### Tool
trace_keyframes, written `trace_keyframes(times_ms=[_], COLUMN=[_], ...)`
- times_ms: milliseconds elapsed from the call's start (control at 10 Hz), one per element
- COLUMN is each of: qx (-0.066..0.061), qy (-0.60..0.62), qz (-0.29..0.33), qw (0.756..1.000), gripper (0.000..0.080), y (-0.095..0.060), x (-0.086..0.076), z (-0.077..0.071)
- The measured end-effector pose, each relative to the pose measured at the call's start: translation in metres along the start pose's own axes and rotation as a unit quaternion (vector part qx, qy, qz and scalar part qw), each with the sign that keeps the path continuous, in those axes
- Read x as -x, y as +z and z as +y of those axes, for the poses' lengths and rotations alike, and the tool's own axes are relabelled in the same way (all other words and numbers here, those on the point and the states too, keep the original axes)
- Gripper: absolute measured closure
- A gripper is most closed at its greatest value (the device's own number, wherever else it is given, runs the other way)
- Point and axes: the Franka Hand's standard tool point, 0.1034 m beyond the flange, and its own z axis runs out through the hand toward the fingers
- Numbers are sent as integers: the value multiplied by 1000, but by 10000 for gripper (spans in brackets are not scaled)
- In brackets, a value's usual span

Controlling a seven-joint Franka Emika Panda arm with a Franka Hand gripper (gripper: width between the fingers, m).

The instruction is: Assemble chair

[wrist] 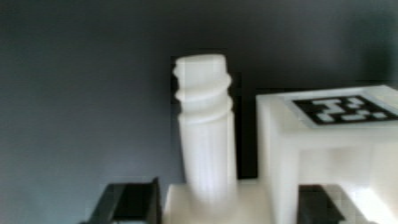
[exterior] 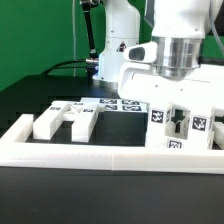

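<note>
Long and low, the white border wall runs across the black tabletop, with open tabletop in front of it. Open dark surface shows toward the far edge at the exterior view's left. The big white robot arm comes down at the exterior view's right, above a white blocky chair part with black-and-white square tags just behind the wall. Shorter white square blocks lie near the wall at the left, their long axes pointing toward the far edge. Both views show the gripper. Its dark fingers flank a white round plastic rod with a ridged tip. The rod points straight away from them, just beside the tagged part. Whether both pads press it I cannot tell.
</note>
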Motion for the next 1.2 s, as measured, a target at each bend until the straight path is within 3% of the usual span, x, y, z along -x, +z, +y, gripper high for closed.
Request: trace_keyframes(times_ms=[400,600,900,1000,1200], qx=[-13,-9,12,17,26], qy=[-22,-22,-22,-9,-5], qz=[-19,-24,-124,-187,-247], qw=[999,999,992,982,969], gripper=[469,469,468,468,468], y=[-48,-43,-44,-54,-63], x=[-11,-9,-2,1,0], z=[13,15,28,36,45])
